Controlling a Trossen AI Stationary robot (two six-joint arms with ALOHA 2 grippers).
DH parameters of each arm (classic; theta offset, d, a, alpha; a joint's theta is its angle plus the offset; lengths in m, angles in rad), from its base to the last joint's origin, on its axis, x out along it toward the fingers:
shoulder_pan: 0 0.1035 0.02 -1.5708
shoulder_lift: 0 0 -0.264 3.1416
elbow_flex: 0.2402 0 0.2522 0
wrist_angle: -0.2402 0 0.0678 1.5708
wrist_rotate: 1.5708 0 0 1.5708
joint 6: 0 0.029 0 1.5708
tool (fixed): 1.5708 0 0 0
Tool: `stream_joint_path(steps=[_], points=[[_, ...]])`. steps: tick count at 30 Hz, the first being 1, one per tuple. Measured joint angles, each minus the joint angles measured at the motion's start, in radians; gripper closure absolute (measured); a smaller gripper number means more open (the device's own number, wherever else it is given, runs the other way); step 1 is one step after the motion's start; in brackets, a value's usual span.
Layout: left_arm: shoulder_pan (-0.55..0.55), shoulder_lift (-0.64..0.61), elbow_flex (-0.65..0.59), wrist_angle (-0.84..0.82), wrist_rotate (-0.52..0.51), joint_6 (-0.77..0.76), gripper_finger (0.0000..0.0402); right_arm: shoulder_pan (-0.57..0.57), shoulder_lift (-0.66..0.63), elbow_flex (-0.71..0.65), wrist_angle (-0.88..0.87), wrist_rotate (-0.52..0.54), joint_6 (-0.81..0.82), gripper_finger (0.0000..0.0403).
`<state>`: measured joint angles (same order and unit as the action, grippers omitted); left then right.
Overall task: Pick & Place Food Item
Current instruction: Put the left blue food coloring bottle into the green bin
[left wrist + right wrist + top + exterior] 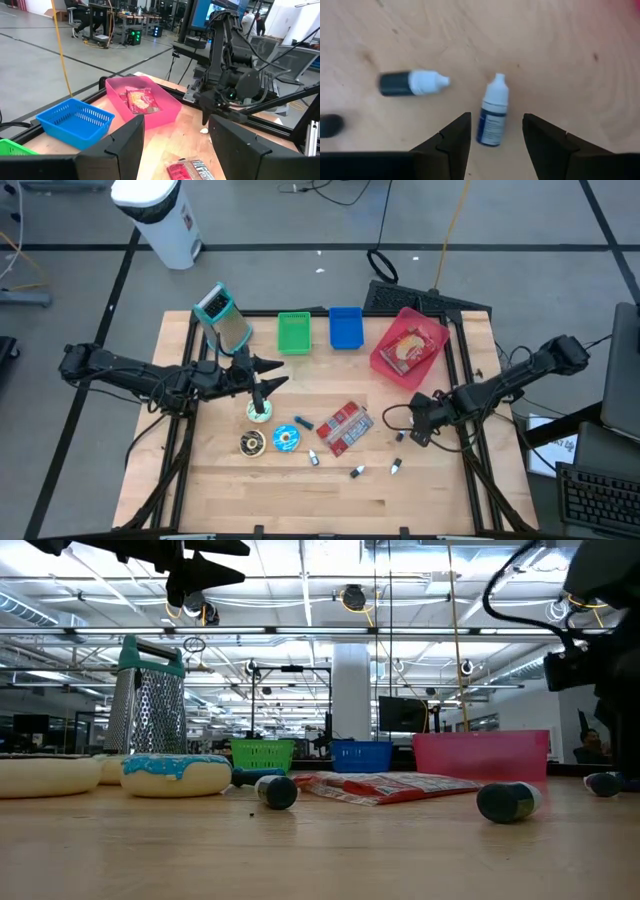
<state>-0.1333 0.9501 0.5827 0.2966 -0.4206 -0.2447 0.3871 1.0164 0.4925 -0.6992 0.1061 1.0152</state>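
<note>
Frankly, my worry is that my right gripper (493,131) is lined up on the wrong thing. Its fingers stand apart, holding nothing, and a small dropper bottle (491,119) lies between them on the table (300,500), not food. If I close now I judge I would lift the bottle, or knock it rolling into the second small bottle (414,83) near it.

My left gripper (262,380) hangs open and empty above the table, near the cheese grater (224,318).

Taking the pink bin (383,362) as landmark: it holds one packet of food (411,348). Just beside it sits the blue basket (345,328), then the green basket (294,332); I see nothing in either. The red snack packet (345,426) and the blue-iced donut (285,438) lie on the table nearer me than that bin.
</note>
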Motion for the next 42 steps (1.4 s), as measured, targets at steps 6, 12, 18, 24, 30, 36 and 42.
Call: stream_joint_path(steps=[6, 12, 18, 24, 30, 36, 42], points=[[0.0, 0.0, 0.0, 0.001, 0.0, 0.0, 0.0179, 0.019, -0.002, -0.082, 0.135, 0.002, 0.059, 0.0236], [0.0, 0.0, 0.0, 0.0, 0.0, 0.001, 0.0178, 0.022, -0.002, -0.107, 0.164, 0.004, 0.073, 0.0245], [0.0, 0.0, 0.0, -0.008, 0.0, 0.006, 0.0178, 0.022, -0.001, -0.109, 0.143, 0.006, 0.071, 0.0301], [0.0, 0.0, 0.0, -0.008, 0.0, 0.005, 0.0178, 0.021, -0.004, -0.109, 0.149, 0.001, 0.094, 0.0344], [0.0, 0.001, 0.0, -0.008, 0.0, 0.029, 0.0178, 0.022, -0.062, -0.056, 0.16, -0.056, 0.135, 0.0331], [0.011, 0.049, 0.0, 0.039, 0.001, 0.117, 0.0178, 0.008, -0.112, 0.012, 0.318, 0.073, 0.011, 0.0332], [0.059, 0.17, 0.0, 0.178, 0.012, 0.203, 0.0178, -0.06, -0.109, 0.017, 0.648, 0.213, -0.311, 0.0344]])
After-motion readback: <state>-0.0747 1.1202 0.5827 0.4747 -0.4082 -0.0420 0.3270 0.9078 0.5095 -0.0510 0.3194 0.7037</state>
